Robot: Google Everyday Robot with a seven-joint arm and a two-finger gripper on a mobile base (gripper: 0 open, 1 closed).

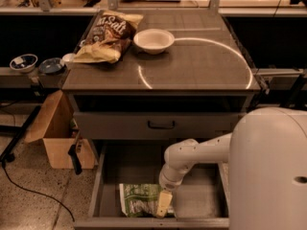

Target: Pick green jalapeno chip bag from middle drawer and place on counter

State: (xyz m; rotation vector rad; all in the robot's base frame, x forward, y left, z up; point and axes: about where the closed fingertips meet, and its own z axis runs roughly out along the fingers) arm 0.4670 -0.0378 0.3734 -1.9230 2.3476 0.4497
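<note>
The green jalapeno chip bag (139, 200) lies flat on the floor of the open middle drawer (196, 195), near its front left. My gripper (163, 204) reaches down into the drawer from the white arm and sits at the bag's right edge, touching or just over it. The counter (192, 61) is above, with a pale arc mark on it.
A brown-and-yellow "Salt" bag (106, 35) and a white bowl (153, 40) sit at the counter's back left. A closed drawer front with a black handle (161, 125) is above the open drawer. A cardboard box (57, 138) stands on the floor to the left.
</note>
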